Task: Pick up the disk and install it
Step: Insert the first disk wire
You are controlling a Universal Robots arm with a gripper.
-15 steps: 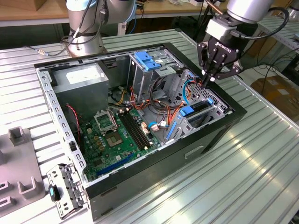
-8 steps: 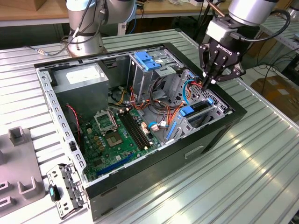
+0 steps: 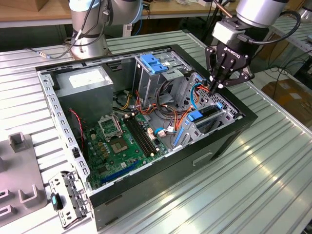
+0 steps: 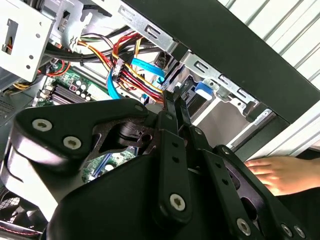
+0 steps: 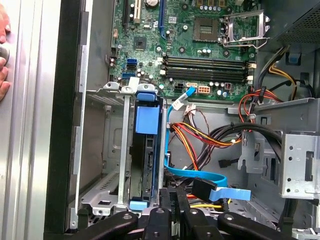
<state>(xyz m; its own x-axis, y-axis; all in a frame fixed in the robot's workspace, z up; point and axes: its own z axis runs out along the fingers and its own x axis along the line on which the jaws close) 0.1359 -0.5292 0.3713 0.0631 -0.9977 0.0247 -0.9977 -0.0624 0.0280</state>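
Observation:
The disk stands on edge inside the small metal drive cage at the case's front corner, with its blue bracket running along its exposed edge. In the exterior view the disk sits low in that cage toward the exterior view's right. My gripper hangs just above the cage with its black fingers nearly closed, most likely on something thin between them. Its tip sits beside the disk's end, next to the blue flat cable and the red and yellow wires. In the second wrist view the gripper points at the same spot.
The open computer case lies on a slatted metal table. Inside are the green motherboard, a grey power-supply box and a tall cage with a blue latch. A person's hand rests beside the case. Grey fixtures lie at the exterior view's left.

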